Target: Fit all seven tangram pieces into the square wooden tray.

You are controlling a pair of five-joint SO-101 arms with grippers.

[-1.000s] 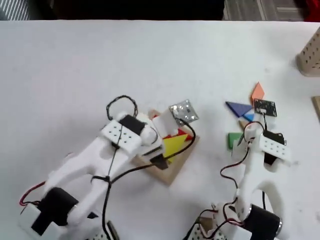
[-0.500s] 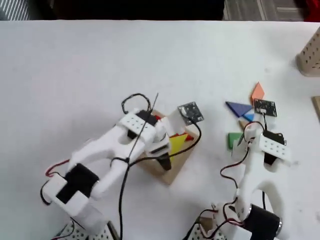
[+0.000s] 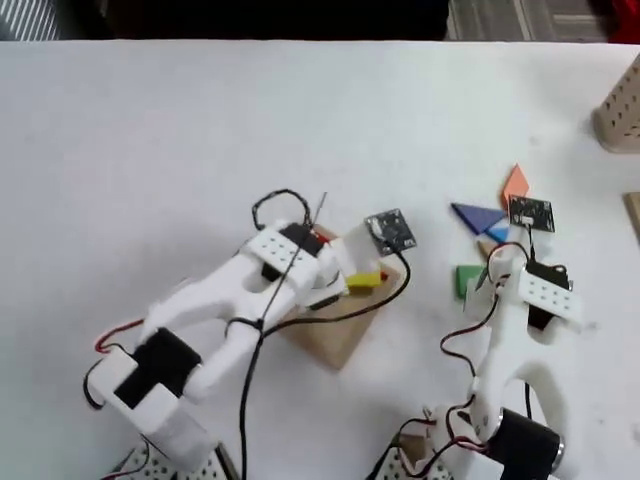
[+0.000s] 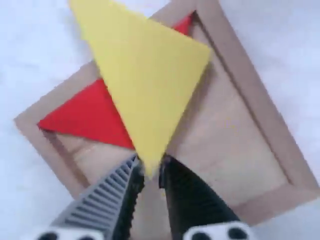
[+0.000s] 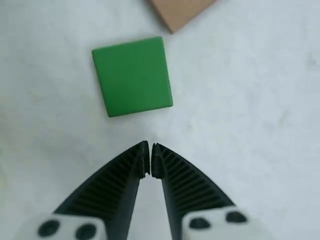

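Observation:
The square wooden tray [image 4: 260, 135] [image 3: 340, 345] lies turned like a diamond and has a red triangle [image 4: 85, 117] in one half. My left gripper [image 4: 149, 170] [image 3: 345, 280] is shut on one corner of a big yellow triangle [image 4: 145, 75] [image 3: 365, 280] and holds it tilted over the tray. My right gripper [image 5: 150, 160] [image 3: 500, 272] is shut on nothing, just short of a green square [image 5: 132, 76] [image 3: 467, 280] on the table. Beyond it lie a tan piece [image 5: 180, 11], a dark blue triangle [image 3: 478, 216], a light blue piece [image 3: 498, 234] and an orange piece [image 3: 515, 185].
A perforated wooden block [image 3: 620, 115] stands at the right edge, with another wooden edge [image 3: 633, 212] below it. Both arm bases and their cables crowd the near edge. The far and left parts of the white table are open room.
My left arm has swung to the right and forward, carrying the yellow triangle across the tray. The right arm and the loose pieces have not moved.

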